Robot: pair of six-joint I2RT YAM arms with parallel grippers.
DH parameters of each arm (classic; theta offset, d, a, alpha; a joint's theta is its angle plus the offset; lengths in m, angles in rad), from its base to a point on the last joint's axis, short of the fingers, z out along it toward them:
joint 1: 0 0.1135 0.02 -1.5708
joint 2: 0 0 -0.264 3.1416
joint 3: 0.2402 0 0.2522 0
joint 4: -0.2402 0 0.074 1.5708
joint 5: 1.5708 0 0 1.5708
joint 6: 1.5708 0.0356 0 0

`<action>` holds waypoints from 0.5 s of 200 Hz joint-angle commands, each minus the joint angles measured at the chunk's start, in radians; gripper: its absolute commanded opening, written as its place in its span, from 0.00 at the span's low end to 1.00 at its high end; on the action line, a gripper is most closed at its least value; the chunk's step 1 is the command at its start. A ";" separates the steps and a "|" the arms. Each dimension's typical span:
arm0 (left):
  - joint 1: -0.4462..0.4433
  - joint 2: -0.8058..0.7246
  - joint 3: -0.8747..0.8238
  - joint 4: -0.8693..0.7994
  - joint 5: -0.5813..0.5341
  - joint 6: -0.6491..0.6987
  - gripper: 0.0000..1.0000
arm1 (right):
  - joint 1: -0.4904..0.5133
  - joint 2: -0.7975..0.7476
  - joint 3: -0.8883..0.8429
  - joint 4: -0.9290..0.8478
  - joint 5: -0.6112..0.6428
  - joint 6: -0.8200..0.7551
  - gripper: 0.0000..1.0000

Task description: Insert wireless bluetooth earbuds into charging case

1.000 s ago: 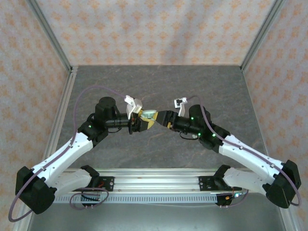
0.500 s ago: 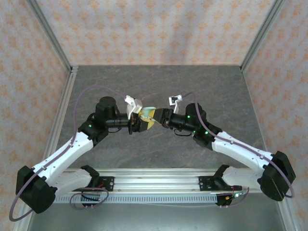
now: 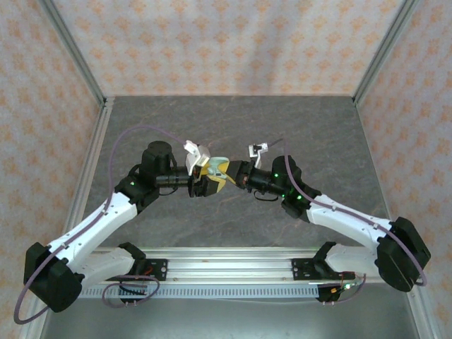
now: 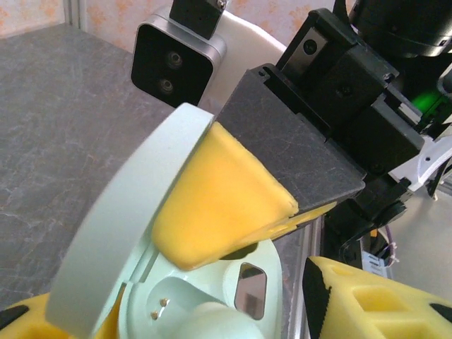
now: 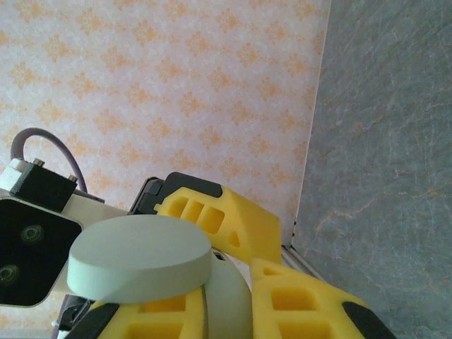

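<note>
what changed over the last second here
The right gripper slid left and closed the gap to the earbud case, one of its fingers now reaching in under the raised lid. The left gripper stayed where it was at the case, and the case hardly moved.

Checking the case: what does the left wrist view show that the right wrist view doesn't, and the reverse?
Left wrist: the inside of the open charging case, with two gold contact pins and a dark oval slot, and a yellow finger on a dark backing plate reaching in over the base.
Right wrist: the smooth outer face of the lid, which hides the inside.
Both: the mint lid, yellow end effector fingers, the grey table, the patterned wall and the opposite wrist's camera.
</note>
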 commanded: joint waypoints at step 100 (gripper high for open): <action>-0.007 0.017 0.157 -0.153 -0.112 -0.002 0.76 | -0.015 0.035 -0.045 0.026 0.080 0.025 0.02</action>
